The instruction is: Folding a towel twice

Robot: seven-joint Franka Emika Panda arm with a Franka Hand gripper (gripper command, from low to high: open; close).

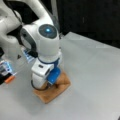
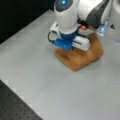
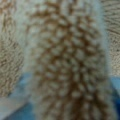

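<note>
End effector low over the folded towel on the bench.
We see the towel (image 2: pixel 82 58) as a compact orange-brown bundle on the grey bench (image 2: pixel 50 87), long axis diagonal in both front views. Terry loops fill the wrist view. End effector (image 1: pixel 51 83) sits directly on top of the towel; we cannot tell whether it is open or closed.
</note>
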